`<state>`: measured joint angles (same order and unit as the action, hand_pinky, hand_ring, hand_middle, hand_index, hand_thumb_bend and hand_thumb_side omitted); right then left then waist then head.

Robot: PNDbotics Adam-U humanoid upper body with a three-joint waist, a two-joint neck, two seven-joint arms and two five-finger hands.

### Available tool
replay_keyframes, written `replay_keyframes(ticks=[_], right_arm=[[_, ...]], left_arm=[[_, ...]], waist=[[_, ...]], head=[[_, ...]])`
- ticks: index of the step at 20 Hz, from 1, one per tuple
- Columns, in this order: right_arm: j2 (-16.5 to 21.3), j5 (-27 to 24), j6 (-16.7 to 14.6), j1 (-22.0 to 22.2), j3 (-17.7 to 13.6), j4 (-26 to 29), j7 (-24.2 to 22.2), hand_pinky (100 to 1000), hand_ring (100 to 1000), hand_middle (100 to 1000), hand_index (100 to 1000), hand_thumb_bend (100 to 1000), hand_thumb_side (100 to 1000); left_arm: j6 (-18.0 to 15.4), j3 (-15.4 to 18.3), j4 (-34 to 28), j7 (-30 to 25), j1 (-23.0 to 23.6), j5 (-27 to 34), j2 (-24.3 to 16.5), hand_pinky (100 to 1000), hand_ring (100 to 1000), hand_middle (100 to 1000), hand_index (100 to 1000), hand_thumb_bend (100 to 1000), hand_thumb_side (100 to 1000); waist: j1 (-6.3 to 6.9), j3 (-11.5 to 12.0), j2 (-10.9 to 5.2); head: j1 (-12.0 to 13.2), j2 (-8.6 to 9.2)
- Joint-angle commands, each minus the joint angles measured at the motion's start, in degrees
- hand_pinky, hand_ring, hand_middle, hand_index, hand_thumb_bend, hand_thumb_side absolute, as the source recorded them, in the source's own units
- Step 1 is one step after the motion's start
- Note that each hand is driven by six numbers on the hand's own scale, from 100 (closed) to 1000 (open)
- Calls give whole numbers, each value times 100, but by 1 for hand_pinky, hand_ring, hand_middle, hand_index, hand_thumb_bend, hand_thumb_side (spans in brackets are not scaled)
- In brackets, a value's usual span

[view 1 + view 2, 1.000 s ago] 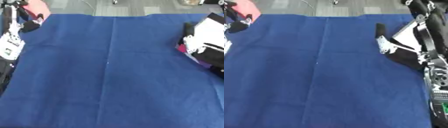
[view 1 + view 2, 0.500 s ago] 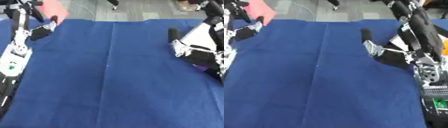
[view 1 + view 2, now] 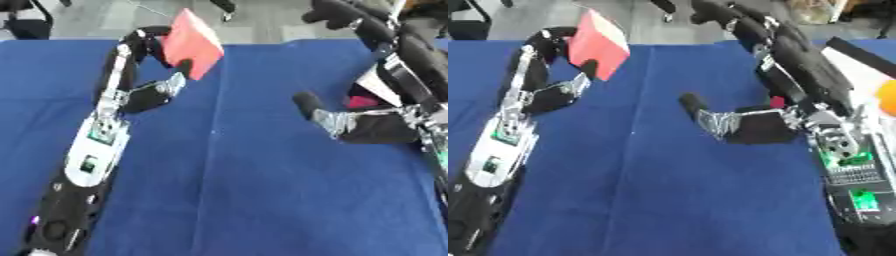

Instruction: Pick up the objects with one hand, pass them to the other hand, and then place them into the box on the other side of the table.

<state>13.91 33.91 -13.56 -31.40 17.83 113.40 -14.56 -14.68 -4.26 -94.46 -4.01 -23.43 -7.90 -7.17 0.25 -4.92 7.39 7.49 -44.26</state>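
Observation:
A thick red block (image 3: 193, 43) hangs tilted above the blue cloth at the far left. My left hand (image 3: 133, 54) is shut on it, fingers curled over its left edge and thumb (image 3: 160, 93) below. My right hand (image 3: 756, 128) hovers right of the cloth's middle seam, open, with one black finger (image 3: 692, 105) stretched out to the left towards the block. A wide gap of cloth lies between the two hands. The white box (image 3: 859, 71) stands at the right edge, mostly hidden behind my right arm.
A blue cloth (image 3: 236, 200) covers the table. An orange round thing (image 3: 886, 98) shows at the right edge by the box, and a small pink-red thing (image 3: 360, 102) peeks out behind my right hand. Grey floor lies beyond the far edge.
My left hand has carried the red block from the far left corner in over the cloth. My right hand has moved left from the right edge towards the middle.

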Motion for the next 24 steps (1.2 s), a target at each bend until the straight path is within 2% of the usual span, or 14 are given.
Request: replay_keyframes(ticks=[1,4,9,12,14,16,17,18,24], right_arm=[[85,-129,192,-134,6,119,-92,793,898,846,1000,334,521],[98,-68,197,-145,52,119,-162,806,911,865,1000,377,492],[111,79,-17,-155,108,119,-486,845,935,901,1000,455,409],[114,181,-126,-156,109,119,-641,853,940,907,1000,461,404],[108,174,-118,-152,113,119,-670,844,940,904,1000,453,441],[101,104,-34,-145,115,119,-637,832,937,897,1000,445,462],[99,51,45,-140,116,119,-601,813,934,884,1000,409,483],[102,-6,144,-140,117,119,-559,808,933,880,1000,429,485],[122,-279,705,-127,195,117,-461,762,916,846,1000,385,514]], left_arm=[[-95,-101,-95,-277,-16,198,94,808,423,349,455,100,230],[-129,-202,-64,-502,14,320,134,811,424,348,454,100,232],[-174,-260,-73,-825,26,475,125,815,424,348,454,100,231],[-177,-274,-97,-965,33,545,119,816,424,347,453,100,231],[-183,-280,-111,-1035,37,564,118,816,424,347,453,100,230],[-195,-282,-119,-1080,42,545,116,816,423,346,452,100,230],[-203,-284,-122,-1096,46,517,116,816,423,346,452,100,229],[-215,-289,-124,-1110,49,486,115,816,423,345,451,100,229],[-392,-371,-148,-1211,29,130,53,814,425,342,449,100,233]], waist=[[-76,10,-164],[-79,19,-158],[-78,21,-159],[-76,19,-154],[-74,19,-148],[-74,18,-143],[-74,18,-141],[-75,19,-140],[-80,21,-139]], head=[[-44,14],[-69,14],[-115,14],[-156,14],[-184,14],[-206,14],[-218,14],[-230,14],[-286,14]])
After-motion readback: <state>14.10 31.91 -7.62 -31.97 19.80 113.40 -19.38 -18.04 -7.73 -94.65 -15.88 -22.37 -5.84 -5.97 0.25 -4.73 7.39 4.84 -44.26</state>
